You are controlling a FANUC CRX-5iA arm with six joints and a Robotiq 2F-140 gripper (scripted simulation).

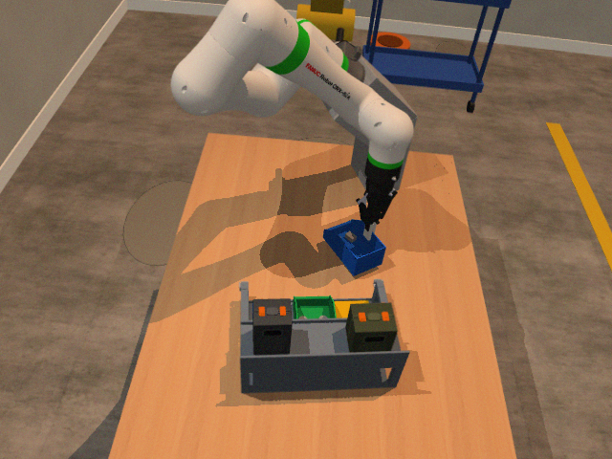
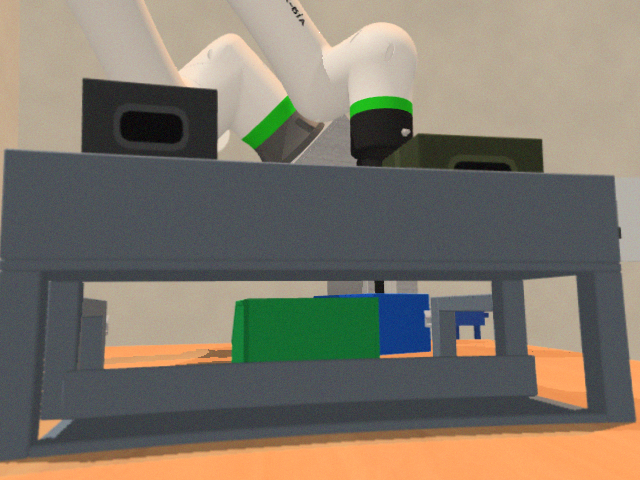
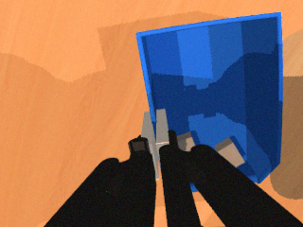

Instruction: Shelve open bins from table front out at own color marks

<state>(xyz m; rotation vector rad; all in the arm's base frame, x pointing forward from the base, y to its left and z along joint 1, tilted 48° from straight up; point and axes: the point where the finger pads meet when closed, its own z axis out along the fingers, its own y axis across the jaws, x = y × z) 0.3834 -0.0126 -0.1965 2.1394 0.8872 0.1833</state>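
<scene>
Step in hand, judged: carrying the blue bin (image 1: 367, 261) (image 2: 405, 325) (image 3: 213, 44) to its place. It is over the robot's side of the counter (image 1: 445, 320) (image 2: 361, 454) (image 3: 47, 95), short of the shelf (image 1: 321, 371) (image 2: 310, 217) and askew to it; whether its underside is wholly off the wood is hard to tell.

Companion piece: green bin (image 1: 314, 309) (image 2: 310, 330), one, standing on the shelf.

Handling notes: lift gently and straight until clear, checking for sag, since the hold is on one side wall. Turn the bin square to the row, front out, before it nears the lip. Come in high over the lip, then ease the rear end under the board, keeping the bin level and off its green neighbour. Centre on the blue mark (not discernible in these views), lower, open, withdraw upward. Chief hazard: the bin swinging about the pinch and shifting its loose parts (image 1: 350, 235) (image 3: 229, 154).

Pincer (image 1: 369, 231) (image 2: 379, 286) (image 3: 156, 124), one: nearly closed, pinching the blue bin's side wall, one finger inside, the other outside. The wall is thin, so hardly any gap remains. The hold is off-centre, nearer the end where the parts lie.
</scene>
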